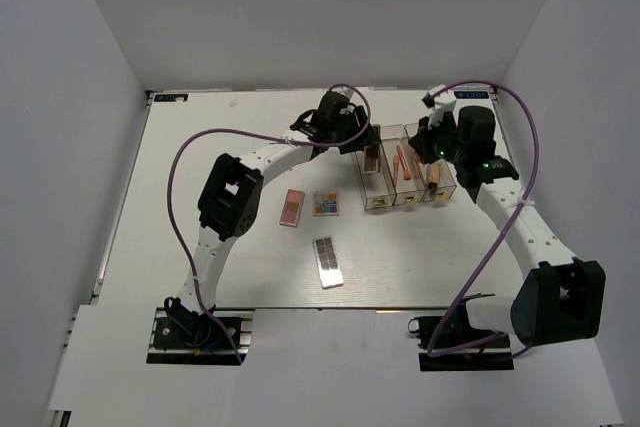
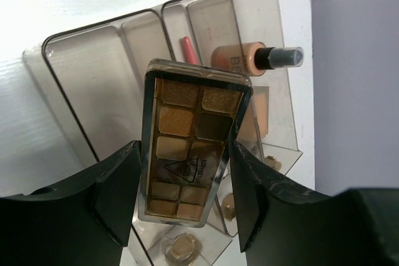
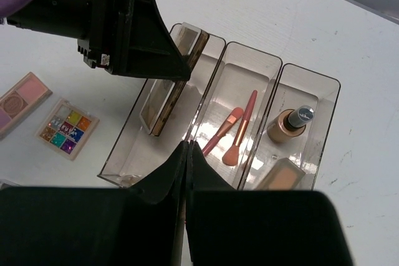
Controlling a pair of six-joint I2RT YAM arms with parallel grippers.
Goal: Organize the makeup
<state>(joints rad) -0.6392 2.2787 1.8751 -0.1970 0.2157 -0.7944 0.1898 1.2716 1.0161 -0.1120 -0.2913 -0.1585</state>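
My left gripper (image 2: 186,186) is shut on the brown palette (image 2: 194,123), one finger on each long side. It holds the palette tilted inside the left compartment of the clear box (image 2: 93,73); the palette also shows in the right wrist view (image 3: 167,95). Two pink brushes (image 3: 240,128) lie in the middle compartment. The tan bottle (image 3: 288,123) and tan tube (image 3: 280,175) are in the right compartment. My right gripper (image 3: 187,147) is shut and empty above the box. The pink palette (image 1: 292,207), multicoloured palette (image 1: 326,204) and dark grey palette (image 1: 327,261) lie on the table left of the box.
The clear box (image 1: 405,202) stands at the table's back right, between the two arms' wrists. White walls enclose the table on three sides. Purple cables loop above both arms.
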